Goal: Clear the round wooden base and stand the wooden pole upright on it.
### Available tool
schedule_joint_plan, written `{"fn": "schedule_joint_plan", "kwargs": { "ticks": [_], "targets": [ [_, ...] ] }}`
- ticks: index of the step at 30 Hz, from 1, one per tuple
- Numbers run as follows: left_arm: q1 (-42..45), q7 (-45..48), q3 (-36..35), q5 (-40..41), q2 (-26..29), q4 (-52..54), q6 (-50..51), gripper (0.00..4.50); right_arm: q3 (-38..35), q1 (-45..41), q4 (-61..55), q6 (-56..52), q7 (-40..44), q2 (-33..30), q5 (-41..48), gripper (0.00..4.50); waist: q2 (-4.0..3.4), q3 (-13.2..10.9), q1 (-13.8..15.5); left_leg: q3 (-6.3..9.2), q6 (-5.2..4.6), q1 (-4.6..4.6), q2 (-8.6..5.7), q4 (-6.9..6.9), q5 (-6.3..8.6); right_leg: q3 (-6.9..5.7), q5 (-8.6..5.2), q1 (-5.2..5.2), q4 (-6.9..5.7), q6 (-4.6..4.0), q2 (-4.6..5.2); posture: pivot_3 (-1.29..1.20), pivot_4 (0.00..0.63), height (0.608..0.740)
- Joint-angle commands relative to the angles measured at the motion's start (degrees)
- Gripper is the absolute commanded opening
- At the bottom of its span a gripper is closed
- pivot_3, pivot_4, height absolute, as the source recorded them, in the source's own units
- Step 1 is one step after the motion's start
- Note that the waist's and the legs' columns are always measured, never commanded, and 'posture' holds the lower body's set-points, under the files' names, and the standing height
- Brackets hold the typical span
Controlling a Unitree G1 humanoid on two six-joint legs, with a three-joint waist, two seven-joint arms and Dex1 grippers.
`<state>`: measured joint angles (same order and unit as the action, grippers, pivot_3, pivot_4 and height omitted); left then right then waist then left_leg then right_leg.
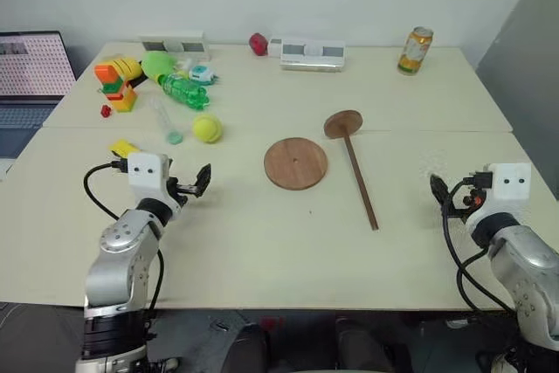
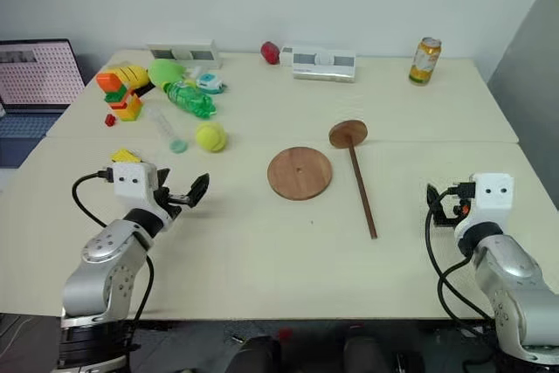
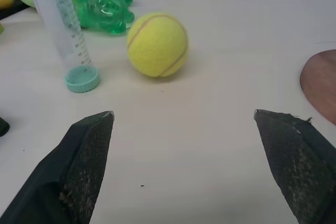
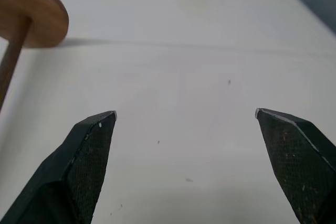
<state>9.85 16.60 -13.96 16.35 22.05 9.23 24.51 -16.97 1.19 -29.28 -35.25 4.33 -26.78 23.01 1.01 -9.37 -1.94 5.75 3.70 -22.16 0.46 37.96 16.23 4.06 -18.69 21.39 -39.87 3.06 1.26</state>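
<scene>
The right pincer (image 2: 434,201) hovers wide open and empty over the worktop (image 2: 262,251); the left pincer (image 2: 194,191) is spread empty too. Between them lies the round wooden base (image 2: 300,173), already bare. Just beside it lies the wooden pole (image 2: 361,183), flat, its disc end farthest from the robot. Best to grip the shaft near mid-length, tilt it upright, then lower it slowly toward the base's centre hole.

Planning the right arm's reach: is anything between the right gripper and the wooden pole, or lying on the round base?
Nothing visible. Bare table lies between the open right gripper and the wooden pole, which lies flat just right of the round wooden base. The base's top is bare. The tennis ball sits apart, to the base's left.
</scene>
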Motion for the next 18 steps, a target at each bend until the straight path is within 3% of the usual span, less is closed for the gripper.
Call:
{"fn": "schedule_joint_plan", "kwargs": {
  "ticks": [1,18],
  "targets": [
    [1.58,-1.46,1.36,-2.75,0.23,0.38,-2.06,4.5,0.74,-0.37,0.34,4.97,-0.26,2.61,-2.49,4.45,-0.02,-0.01,-0.07,0.01,0.0,0.14,0.01,-0.02,0.0,0.0,0.0,-0.11,0.01,0.0,-0.02,0.0,0.15,0.74],
    [1.48,-1.86,0.95,-4.82,0.2,-1.09,-3.87,4.5,2.87,-0.34,0.89,5.89,-0.77,8.98,-6.92,4.45,0.0,0.01,0.07,0.1,-0.01,0.06,0.11,-0.17,0.03,-0.02,-0.08,-0.03,0.11,-0.09,-0.11,0.0,0.15,0.74]
  ]
}}
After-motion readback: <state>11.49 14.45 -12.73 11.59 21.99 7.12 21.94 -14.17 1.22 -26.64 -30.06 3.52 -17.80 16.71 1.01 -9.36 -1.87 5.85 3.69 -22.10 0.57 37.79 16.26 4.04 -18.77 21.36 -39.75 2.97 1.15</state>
